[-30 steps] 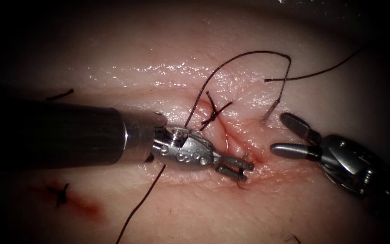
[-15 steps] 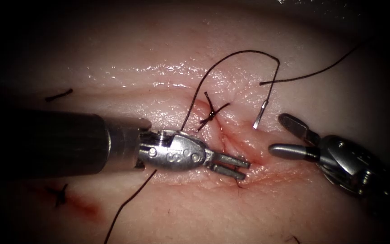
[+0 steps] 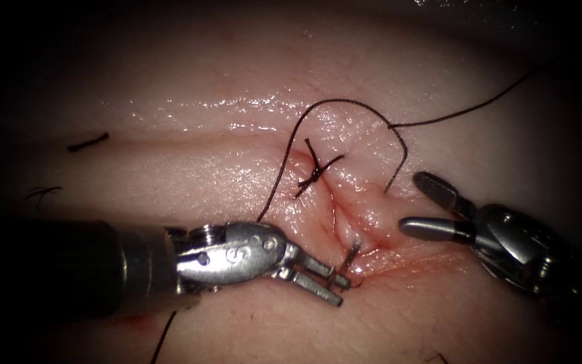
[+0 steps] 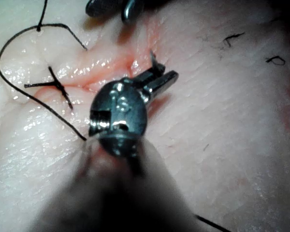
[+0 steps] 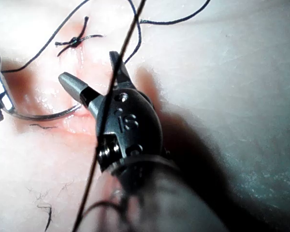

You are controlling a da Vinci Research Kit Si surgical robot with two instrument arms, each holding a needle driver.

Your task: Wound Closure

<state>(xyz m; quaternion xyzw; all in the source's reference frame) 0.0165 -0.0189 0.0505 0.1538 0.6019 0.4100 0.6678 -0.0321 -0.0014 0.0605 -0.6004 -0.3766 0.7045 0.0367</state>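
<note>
Left tool point(image 3: 335, 288) is reaching for the needle point(image 3: 350, 256) near its tip, jaws open at the steel just beside the cut point(image 3: 337, 209) in the tissue point(image 3: 237, 175). Right tool point(image 3: 420, 204) is waiting just across the cut, jaws spread wide and holding nothing. Thread point(image 3: 345, 104) is arching beyond both tools, above the finished knot point(image 3: 314, 174), while the needle's curve runs on through the tissue
</note>
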